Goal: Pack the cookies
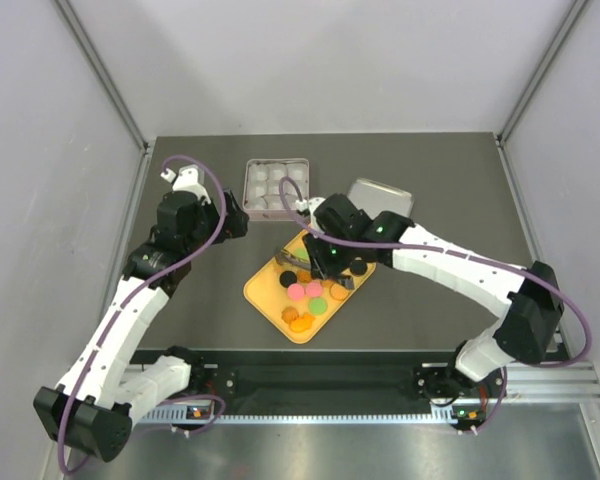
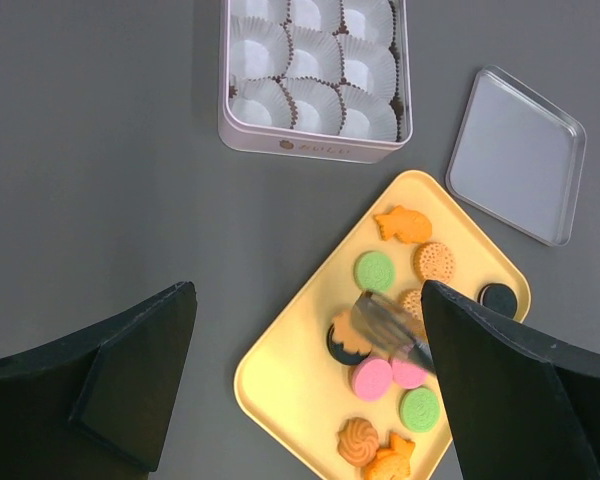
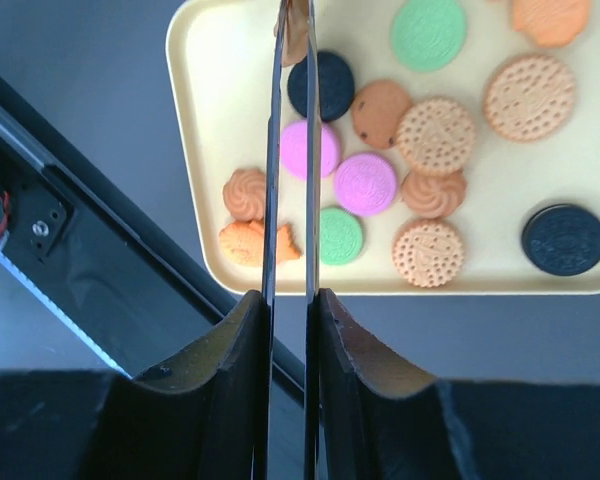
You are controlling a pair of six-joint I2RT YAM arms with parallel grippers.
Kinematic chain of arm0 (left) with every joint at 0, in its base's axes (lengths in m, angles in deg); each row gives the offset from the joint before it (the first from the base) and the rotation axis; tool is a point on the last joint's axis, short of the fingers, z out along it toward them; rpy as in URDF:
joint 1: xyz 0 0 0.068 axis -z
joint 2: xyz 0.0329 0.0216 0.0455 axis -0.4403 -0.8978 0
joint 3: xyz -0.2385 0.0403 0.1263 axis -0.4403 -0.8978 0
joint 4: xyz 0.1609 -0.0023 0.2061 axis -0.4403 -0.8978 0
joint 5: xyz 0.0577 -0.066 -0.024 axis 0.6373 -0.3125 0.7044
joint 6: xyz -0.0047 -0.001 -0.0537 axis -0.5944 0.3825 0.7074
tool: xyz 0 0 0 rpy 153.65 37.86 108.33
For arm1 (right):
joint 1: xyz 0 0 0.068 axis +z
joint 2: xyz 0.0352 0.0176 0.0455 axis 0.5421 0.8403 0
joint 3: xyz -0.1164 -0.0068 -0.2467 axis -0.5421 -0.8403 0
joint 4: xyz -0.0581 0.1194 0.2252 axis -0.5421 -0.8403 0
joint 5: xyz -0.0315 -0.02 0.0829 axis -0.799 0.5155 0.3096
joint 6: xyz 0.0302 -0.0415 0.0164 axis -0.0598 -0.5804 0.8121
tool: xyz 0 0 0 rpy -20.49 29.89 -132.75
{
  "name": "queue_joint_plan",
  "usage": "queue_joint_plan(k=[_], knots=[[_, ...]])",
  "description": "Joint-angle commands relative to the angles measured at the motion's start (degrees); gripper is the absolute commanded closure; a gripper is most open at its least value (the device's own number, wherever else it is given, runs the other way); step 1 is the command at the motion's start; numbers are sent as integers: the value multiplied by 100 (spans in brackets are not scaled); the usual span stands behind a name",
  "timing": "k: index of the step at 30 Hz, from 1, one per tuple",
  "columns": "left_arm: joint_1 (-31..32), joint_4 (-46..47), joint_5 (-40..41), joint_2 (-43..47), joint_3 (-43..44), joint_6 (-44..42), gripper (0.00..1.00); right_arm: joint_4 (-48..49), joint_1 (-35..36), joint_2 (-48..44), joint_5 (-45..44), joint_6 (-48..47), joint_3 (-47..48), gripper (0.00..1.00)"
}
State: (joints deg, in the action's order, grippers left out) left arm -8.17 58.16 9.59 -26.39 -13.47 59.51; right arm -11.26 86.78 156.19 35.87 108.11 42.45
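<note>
Several cookies (image 1: 305,292), orange, pink, green and black, lie on a yellow tray (image 1: 265,290). My right gripper (image 1: 325,255) is shut on metal tongs (image 3: 292,150). The tong tips pinch an orange cookie (image 3: 296,35) just above a black cookie (image 3: 325,85) at the tray's left part. The tongs (image 2: 390,328) and the pinched cookie (image 2: 348,330) also show in the left wrist view. My left gripper (image 1: 230,215) is open and empty, held above the table left of the tray (image 2: 290,380). A pink tin (image 1: 276,187) with empty white paper cups (image 2: 310,60) stands behind the tray.
The tin's silver lid (image 1: 380,196) lies right of the tin, also in the left wrist view (image 2: 517,155). The black rail at the table's near edge (image 3: 70,230) runs close to the tray's near corner. Grey walls enclose the table.
</note>
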Motion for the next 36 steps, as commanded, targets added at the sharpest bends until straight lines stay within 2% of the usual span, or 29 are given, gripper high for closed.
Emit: queue_joint_plan(k=[1,5,9,14,19,23,36], knots=[[-47,331,-86,134,-68,-100,1,27,-262,-138,135,-149,585,90],[-64,357,-156,126,-95,-100,1,53,-718,143,30,-184,1086,91],[-73,384,-200,135,-129,-82,1,88,-1044,494,-592,-255,1841,91],[-73,410,-271,126,-191,-74,1,448,-1729,1170,-594,-185,2458,91],[-82,436,-359,134,-244,-56,1,703,-2099,1857,-621,-141,3012,91],[-90,445,-385,135,-270,-38,1,862,-2214,2471,-550,-176,3451,92],[-99,437,-456,99,-297,-12,1,1117,-2214,3281,-489,-88,3996,92]])
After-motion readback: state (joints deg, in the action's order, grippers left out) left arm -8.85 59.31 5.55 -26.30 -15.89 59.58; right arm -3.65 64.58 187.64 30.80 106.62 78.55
